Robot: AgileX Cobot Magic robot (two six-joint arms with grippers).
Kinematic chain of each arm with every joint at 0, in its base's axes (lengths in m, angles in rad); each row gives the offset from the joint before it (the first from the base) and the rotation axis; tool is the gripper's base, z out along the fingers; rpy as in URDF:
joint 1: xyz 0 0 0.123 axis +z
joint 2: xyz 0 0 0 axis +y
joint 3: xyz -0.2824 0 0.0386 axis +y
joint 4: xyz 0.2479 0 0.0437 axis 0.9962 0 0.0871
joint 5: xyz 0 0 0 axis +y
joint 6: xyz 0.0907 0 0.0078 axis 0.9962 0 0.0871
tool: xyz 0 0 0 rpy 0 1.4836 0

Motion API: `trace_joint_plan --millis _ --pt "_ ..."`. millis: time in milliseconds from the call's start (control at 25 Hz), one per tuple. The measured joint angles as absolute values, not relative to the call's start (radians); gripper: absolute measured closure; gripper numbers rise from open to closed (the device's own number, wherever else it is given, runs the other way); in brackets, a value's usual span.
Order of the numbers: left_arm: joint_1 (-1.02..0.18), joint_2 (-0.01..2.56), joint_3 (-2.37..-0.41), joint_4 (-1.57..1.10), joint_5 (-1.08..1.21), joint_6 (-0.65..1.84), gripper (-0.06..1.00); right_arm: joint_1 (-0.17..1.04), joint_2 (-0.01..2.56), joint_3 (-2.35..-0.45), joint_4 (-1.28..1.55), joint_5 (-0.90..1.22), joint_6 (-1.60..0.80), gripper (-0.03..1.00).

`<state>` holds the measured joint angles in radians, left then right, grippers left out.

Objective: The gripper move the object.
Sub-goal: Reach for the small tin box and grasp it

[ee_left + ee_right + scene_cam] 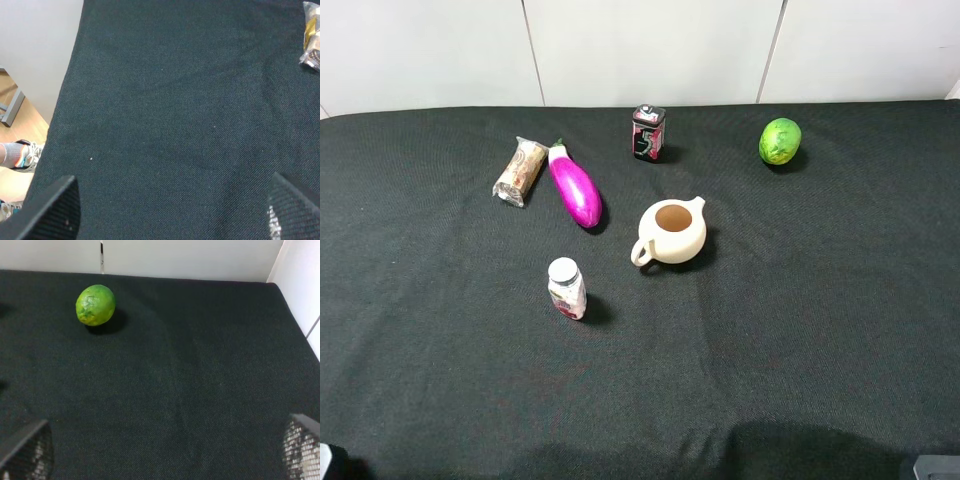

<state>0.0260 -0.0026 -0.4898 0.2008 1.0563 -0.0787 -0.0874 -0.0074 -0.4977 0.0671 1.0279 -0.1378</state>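
Note:
The object, a small black tin (648,132) with red and white markings and a grey cap, stands upright at the back middle of the black cloth. Neither arm reaches into the exterior high view; only slivers show at its bottom corners. My left gripper (172,210) hovers open over bare cloth near the table's left edge, its fingertips (55,210) wide apart. My right gripper (165,455) is open too, fingertips (27,452) far apart with nothing between, over bare cloth on the right side, well short of the lime. The tin is out of both wrist views.
A cream teapot (673,232) sits mid-table. A magenta eggplant (575,187) and a wrapped snack (520,171) lie at back left. A white-capped bottle (566,288) stands in front. A green lime (780,141) rests at back right. The table's left edge (65,85) drops to the floor.

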Motion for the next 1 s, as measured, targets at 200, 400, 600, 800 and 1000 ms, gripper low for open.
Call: trace_joint_plan --millis 200,400,600,800,1000 --pt "0.026 -0.003 -0.49 0.201 1.056 -0.079 0.15 -0.087 -0.007 -0.498 0.067 1.028 -0.138 0.27" --pt "0.026 -0.003 -0.49 0.201 1.056 -0.079 0.15 -0.087 -0.007 -0.498 0.067 1.028 -0.138 0.27" --pt "0.026 -0.003 -0.49 0.201 1.056 -0.079 0.15 -0.087 -0.007 -0.498 0.067 1.028 -0.138 0.27" --pt "0.026 -0.003 -0.49 0.201 1.056 -0.079 0.15 -0.087 -0.007 -0.498 0.067 1.028 -0.138 0.27" --pt "0.026 -0.003 -0.49 0.201 1.056 -0.079 0.15 -0.087 -0.007 -0.498 0.067 1.028 -0.138 0.27"
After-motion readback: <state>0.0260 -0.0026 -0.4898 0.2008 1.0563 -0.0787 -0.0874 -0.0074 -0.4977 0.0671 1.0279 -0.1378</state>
